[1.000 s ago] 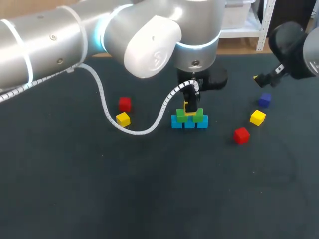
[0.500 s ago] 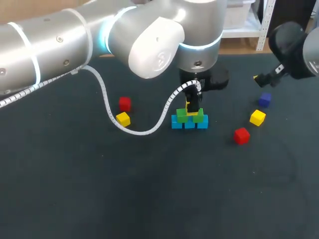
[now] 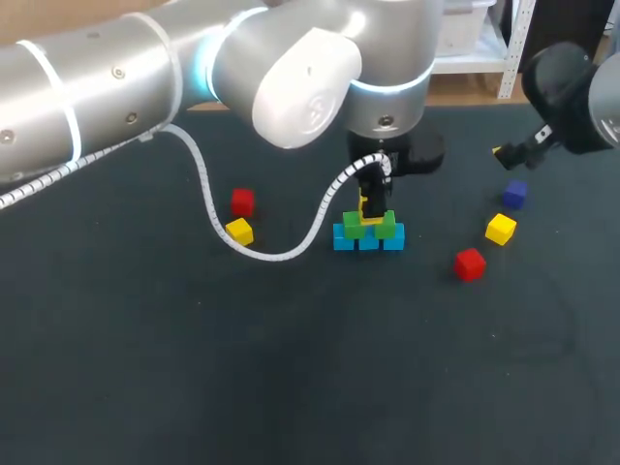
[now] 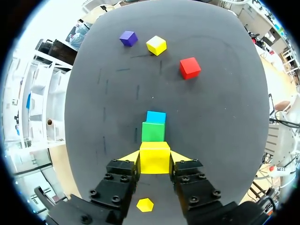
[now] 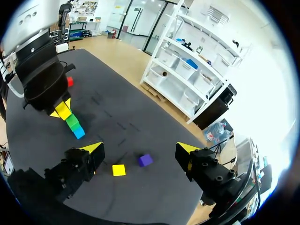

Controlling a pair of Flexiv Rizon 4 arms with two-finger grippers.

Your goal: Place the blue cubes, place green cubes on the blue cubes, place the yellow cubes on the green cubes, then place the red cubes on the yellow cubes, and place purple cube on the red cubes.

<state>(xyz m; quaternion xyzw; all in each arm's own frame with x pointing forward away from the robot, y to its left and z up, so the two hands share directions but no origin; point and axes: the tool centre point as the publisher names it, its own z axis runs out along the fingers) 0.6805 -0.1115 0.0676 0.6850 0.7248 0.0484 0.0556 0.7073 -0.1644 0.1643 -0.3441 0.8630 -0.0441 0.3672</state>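
2 green cubes (image 3: 355, 229) sit on the row of blue cubes (image 3: 368, 242) in the middle of the desk (image 3: 291, 368). Our left gripper (image 4: 155, 158) is clenched on a yellow cube (image 4: 154, 151) directly above those greens; we cannot tell whether it touches them. Our right gripper (image 5: 139, 149) hangs released over the far right side, with a purple cube (image 5: 145, 160) and a second yellow cube (image 5: 118, 170) ahead of it. A red cube (image 3: 470, 263) lies near those 2. The other red cube (image 3: 242, 201) and a third yellow cube (image 3: 239, 232) lie close together, left of the stack.
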